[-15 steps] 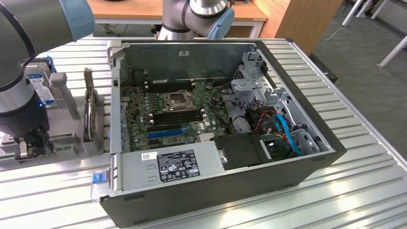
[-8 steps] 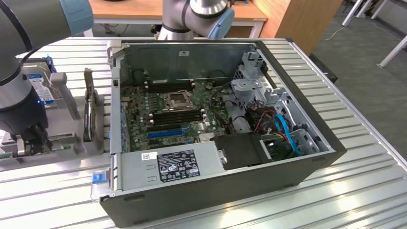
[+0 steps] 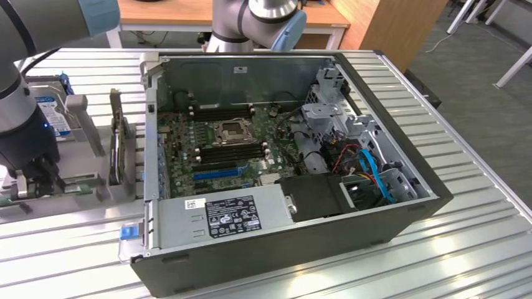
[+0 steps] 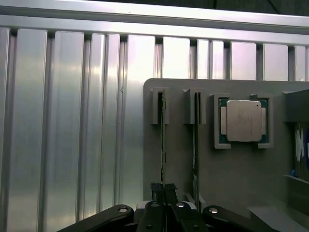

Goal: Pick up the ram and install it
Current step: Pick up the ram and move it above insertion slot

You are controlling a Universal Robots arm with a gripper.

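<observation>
**Currently at the pick-up: ram gripped, not yet lifted**

Evidently the pick-up step is in hand. The pincer (image 4: pixel 164 189) is clenched on the ram (image 4: pixel 163 145), its fingertips closing on either face of the thin green stick. The ram stands edge-on in a slot of the grey holder (image 4: pixel 231 193), which lies on the slatted metal desk (image 4: pixel 72 121). In the exterior view the arm bears down on this holder at that view's left, well apart from the open computer case (image 3: pixel 399 212). Judged from this, nothing is installed yet.

Requirement for the next move: the stick sits between close slot walls, so a lift calls for a straight pull along the slot with no twist. Any tilt risks the board binding or bending.

Count:
- Ram in the pincer: one.
- Thin board edge-on in the neighbouring slot (image 4: pixel 195 140): one; its kind cannot be told from the wrist view.
- Processor (image 4: pixel 243 121), seated in a square recess of the holder: one.
- Hard drive (image 3: pixel 52 115): one.
- Expansion card (image 3: pixel 121 146), upright beside the case: one.
- Case with motherboard (image 3: pixel 187 156): one.
</observation>
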